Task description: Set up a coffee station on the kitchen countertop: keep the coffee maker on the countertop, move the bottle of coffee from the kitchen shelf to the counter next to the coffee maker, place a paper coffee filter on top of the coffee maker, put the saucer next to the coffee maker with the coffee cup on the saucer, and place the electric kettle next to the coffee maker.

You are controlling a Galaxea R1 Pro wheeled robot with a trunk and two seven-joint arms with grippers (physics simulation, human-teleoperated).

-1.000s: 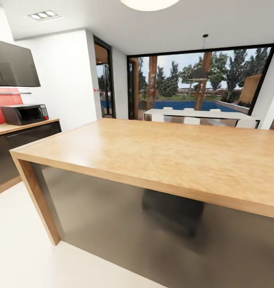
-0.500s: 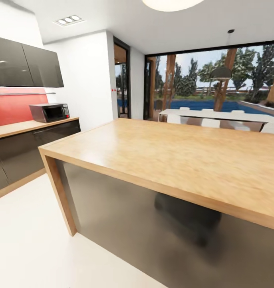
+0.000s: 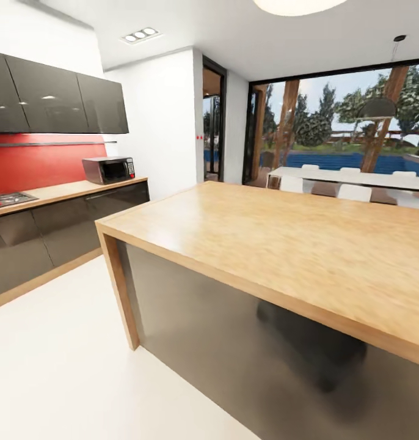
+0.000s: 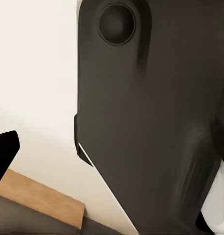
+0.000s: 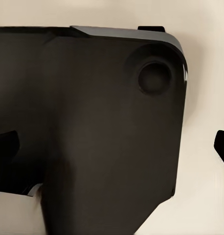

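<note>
The coffee maker, the kitchen countertop, the bottle of coffee, the paper coffee filter, the saucer, the coffee cup and the electric kettle are all out of view. In the right wrist view my right gripper (image 5: 117, 147) is open: its two black fingertips (image 5: 4, 147) sit at opposite edges of the picture, with a dark part of the robot's body (image 5: 102, 98) behind them. The left wrist view holds one black fingertip (image 4: 4, 152) at the picture's edge, far from the middle, beside another dark body part (image 4: 151, 122). Nothing is held.
A big wooden island top (image 3: 264, 238) over steel-grey panels stands right ahead. At the left, a side counter (image 3: 63, 190) on dark cabinets carries a microwave (image 3: 109, 169) and a hob (image 3: 8, 199) below a red wall. White floor (image 3: 57, 360) runs between them. Beyond is a white dining table (image 3: 356, 177).
The whole head view has shifted: the camera has turned left, so the island and microwave sit further right and the hob and more wall cabinets have come in.
</note>
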